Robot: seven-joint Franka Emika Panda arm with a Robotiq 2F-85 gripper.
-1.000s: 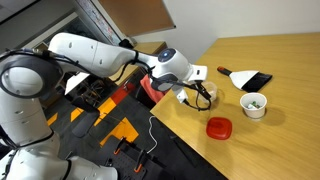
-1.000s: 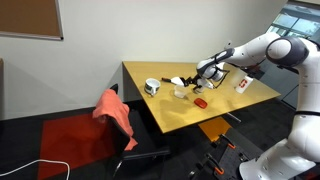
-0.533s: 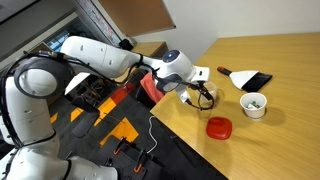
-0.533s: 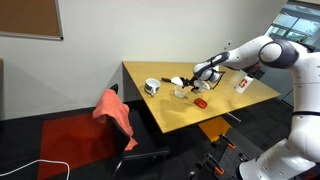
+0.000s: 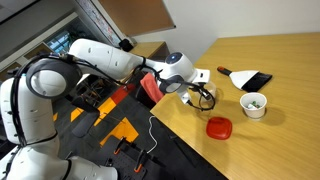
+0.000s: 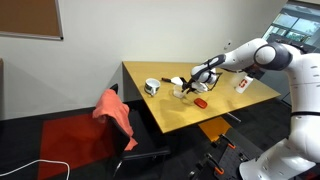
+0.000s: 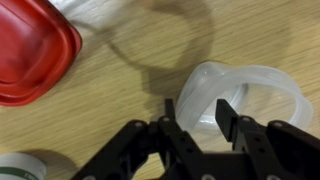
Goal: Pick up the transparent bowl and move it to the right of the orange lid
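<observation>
The transparent bowl [image 7: 262, 92] lies on the wooden table, a pale see-through ring in the wrist view. My gripper [image 7: 198, 112] is down over its near rim, with one finger outside the wall and one inside. The jaws are partly closed and a little gap still shows at the wall. The orange lid [image 7: 30, 55] lies flat at the upper left of that view, apart from the bowl. In both exterior views the gripper [image 5: 200, 97] [image 6: 187, 88] hides part of the bowl [image 6: 180, 92], and the orange lid [image 5: 219, 127] [image 6: 200, 101] lies just beside it near the table edge.
A white mug with green inside [image 5: 254, 104] stands past the lid. A black flat object [image 5: 250, 79] lies farther back. A chair with a red cloth [image 6: 113, 112] stands beside the table.
The arm has lowered slightly onto the bowl and the jaws have drawn in around its rim. The bowl and lid have not moved.
</observation>
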